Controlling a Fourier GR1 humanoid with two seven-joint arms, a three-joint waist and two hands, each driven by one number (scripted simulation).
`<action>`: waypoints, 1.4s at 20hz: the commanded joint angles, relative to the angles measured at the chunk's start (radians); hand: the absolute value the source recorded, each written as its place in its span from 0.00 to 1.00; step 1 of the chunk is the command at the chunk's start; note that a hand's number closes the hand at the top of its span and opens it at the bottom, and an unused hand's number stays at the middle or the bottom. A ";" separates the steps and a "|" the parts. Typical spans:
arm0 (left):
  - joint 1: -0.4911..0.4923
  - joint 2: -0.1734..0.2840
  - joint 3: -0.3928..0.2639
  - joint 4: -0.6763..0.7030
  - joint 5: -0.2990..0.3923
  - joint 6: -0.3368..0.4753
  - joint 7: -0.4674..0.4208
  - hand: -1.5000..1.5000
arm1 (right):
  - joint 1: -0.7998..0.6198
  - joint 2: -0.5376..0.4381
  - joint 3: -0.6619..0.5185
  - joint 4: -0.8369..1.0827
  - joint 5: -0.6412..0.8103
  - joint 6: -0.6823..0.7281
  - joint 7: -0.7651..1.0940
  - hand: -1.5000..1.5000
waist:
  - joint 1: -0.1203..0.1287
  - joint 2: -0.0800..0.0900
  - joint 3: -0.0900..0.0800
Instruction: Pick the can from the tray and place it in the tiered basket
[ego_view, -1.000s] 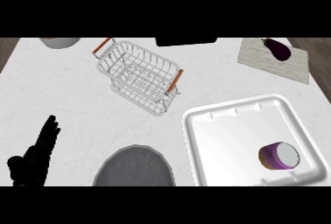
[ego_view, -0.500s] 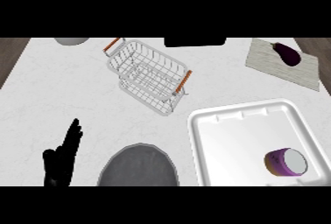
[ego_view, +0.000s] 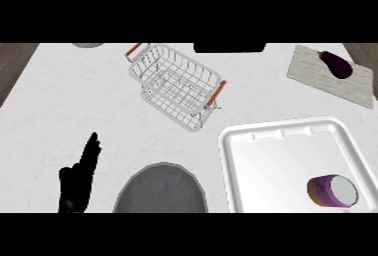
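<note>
A short purple can (ego_view: 333, 190) with a pale lid lies in the near right corner of the white tray (ego_view: 251, 165). The white wire tiered basket (ego_view: 177, 85) with orange handles stands on the counter beyond the tray, toward the back middle. My left hand (ego_view: 79, 175) shows at the lower left, open with fingers straight and pointing away, far from both can and basket. My right hand is out of sight.
A dark grey round plate (ego_view: 161, 189) lies at the near edge between the left hand and the tray. A purple eggplant (ego_view: 339, 64) rests on a grey cutting board (ego_view: 325, 75) at the back right. A black object (ego_view: 229, 47) sits at the back edge.
The view has shifted, so everything sits further right in the picture, and the things on the right sit lower. The left hand shows more toward the centre. The can stays in the tray.
</note>
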 joint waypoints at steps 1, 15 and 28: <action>-0.020 -0.022 -0.027 0.014 -0.023 0.009 0.021 0.50 | 0.074 -0.096 0.035 -0.128 0.149 0.027 0.215 0.00 | 0.016 0.004 0.001; 0.005 -0.062 -0.036 0.030 -0.054 0.005 -0.025 0.50 | -0.298 -0.132 0.458 -0.098 0.600 0.072 0.731 0.00 | 0.042 0.001 0.004; -0.080 -0.072 -0.012 0.045 -0.077 0.012 0.067 0.50 | -0.542 0.049 0.654 0.131 0.685 0.224 0.831 0.00 | 0.026 -0.001 0.005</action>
